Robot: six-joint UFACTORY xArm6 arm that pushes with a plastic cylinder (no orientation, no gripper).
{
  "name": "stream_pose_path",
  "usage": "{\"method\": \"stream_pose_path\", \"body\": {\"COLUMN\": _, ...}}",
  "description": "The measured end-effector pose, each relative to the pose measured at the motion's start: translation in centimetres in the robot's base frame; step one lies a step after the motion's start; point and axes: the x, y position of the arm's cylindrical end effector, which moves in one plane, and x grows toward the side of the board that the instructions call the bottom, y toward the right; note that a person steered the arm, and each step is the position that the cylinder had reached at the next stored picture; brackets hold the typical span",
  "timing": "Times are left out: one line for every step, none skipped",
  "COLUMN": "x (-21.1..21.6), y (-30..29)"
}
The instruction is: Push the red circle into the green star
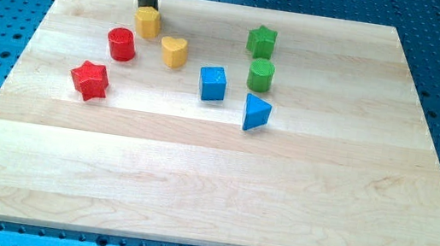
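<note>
The red circle stands on the wooden board at the upper left. The green star sits well to its right, near the view's top. My tip is at the view's top left, touching or just behind the yellow hexagon block, which lies just above and right of the red circle. The tip is apart from the red circle.
A yellow heart lies between the red circle and the green star. A green cylinder is below the star. A blue cube, a blue triangle and a red star are nearby. The wooden board lies on a blue perforated table.
</note>
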Motion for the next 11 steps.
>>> {"method": "stream_pose_path", "body": {"x": -0.1, "y": -0.1}}
{"method": "stream_pose_path", "body": {"x": -0.4, "y": -0.1}}
{"method": "stream_pose_path", "body": {"x": -2.7, "y": 0.3}}
{"method": "stream_pose_path", "body": {"x": -2.7, "y": 6.1}}
{"method": "stream_pose_path", "body": {"x": -2.3, "y": 4.6}}
{"method": "stream_pose_path", "body": {"x": -2.9, "y": -0.5}}
{"method": "stream_pose_path", "body": {"x": 1.1, "y": -4.0}}
{"method": "stream_pose_path", "body": {"x": 4.6, "y": -6.5}}
{"method": "stream_pose_path", "body": {"x": 8.6, "y": -5.7}}
{"method": "stream_pose_path", "body": {"x": 9.9, "y": -5.5}}
{"method": "stream_pose_path", "body": {"x": 10.4, "y": -3.0}}
